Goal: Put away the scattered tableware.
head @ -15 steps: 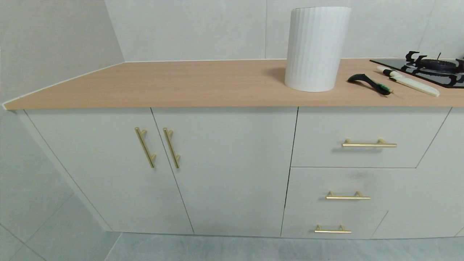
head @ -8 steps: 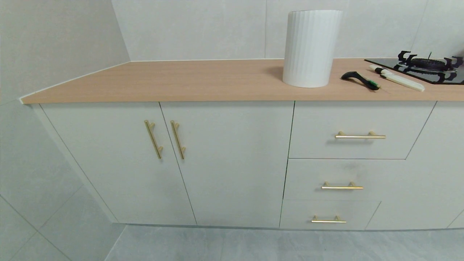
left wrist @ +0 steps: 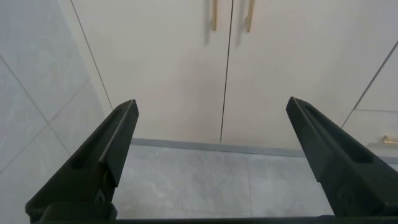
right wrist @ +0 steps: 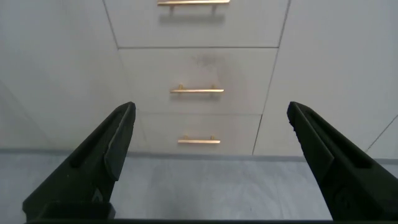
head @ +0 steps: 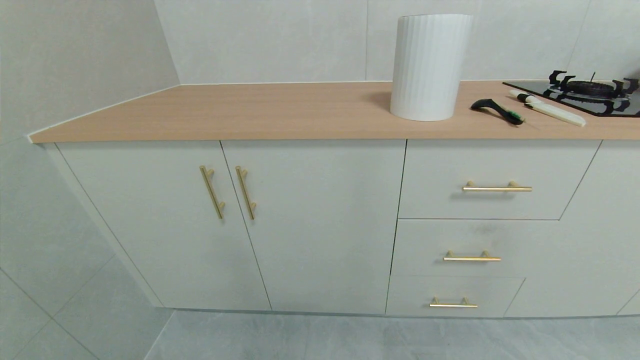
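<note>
On the wooden counter (head: 250, 112) at the right lie a black-handled tool with a green tip (head: 496, 110) and a white knife with a dark and green band (head: 546, 107). A tall white ribbed container (head: 428, 66) stands just left of them. My left gripper (left wrist: 211, 106) is open, low in front of the cabinet doors (left wrist: 227, 62) and above the floor. My right gripper (right wrist: 211, 109) is open too, low in front of the drawers (right wrist: 198, 81), with nothing between its fingers.
A black gas hob (head: 585, 92) sits at the counter's far right. Below are two doors with gold handles (head: 229, 192) and three drawers with gold bar handles (head: 496, 188). Tiled walls close the left side and back; grey floor (head: 320, 340) lies in front.
Between one second and half a second ago the whole head view shifted, so the camera moved. Since then the head view has stayed the same, but my right gripper has begun to move up.
</note>
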You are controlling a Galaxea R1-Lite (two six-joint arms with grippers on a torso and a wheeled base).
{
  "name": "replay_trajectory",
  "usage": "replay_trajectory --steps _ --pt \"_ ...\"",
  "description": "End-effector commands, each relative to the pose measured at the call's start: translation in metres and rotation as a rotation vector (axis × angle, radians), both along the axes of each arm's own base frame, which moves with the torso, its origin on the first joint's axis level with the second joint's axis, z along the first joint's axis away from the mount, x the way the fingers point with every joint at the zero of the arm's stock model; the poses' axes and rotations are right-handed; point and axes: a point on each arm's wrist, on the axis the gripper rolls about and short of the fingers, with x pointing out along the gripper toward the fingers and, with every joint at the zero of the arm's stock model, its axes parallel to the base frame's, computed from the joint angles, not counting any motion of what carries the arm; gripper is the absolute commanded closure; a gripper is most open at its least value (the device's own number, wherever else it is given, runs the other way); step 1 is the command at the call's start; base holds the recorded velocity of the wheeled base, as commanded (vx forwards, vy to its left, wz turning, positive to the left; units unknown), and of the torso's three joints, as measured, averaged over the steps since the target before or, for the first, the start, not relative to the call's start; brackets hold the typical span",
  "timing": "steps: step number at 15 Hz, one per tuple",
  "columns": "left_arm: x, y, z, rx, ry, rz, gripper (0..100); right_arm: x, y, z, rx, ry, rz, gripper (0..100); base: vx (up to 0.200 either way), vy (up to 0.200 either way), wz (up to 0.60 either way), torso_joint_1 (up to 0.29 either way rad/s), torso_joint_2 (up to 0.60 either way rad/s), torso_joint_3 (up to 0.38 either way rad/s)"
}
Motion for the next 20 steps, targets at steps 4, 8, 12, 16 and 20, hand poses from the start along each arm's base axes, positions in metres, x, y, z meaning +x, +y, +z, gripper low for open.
replay_trajectory --steps 4,8,12,16,20 --pt "0.000 0.000 0.000 -0.001 0.001 0.002 0 0.157 0.012 0.042 -0.044 0.584 0.096 0 0.000 0.000 0.00 0.000 0.00 0.000" --pt "0.000 0.000 0.000 -0.001 0.001 0.001 0 0.252 0.022 0.005 -0.054 0.720 0.103 0 0.000 0.000 0.00 0.000 0.00 0.000" --pt "0.000 0.000 0.000 -0.001 0.001 0.001 0 0.318 0.027 -0.047 -0.065 0.775 0.090 0 0.000 0.000 0.00 0.000 0.00 0.000" --pt "0.000 0.000 0.000 -0.001 0.001 0.001 0 0.352 0.023 -0.075 -0.058 0.765 0.067 0 0.000 0.000 0.00 0.000 0.00 0.000" --pt "0.000 0.000 0.000 -0.001 0.001 0.001 0 0.374 0.000 -0.093 -0.048 0.639 -0.039 0 0.000 0.000 0.00 0.000 0.00 0.000"
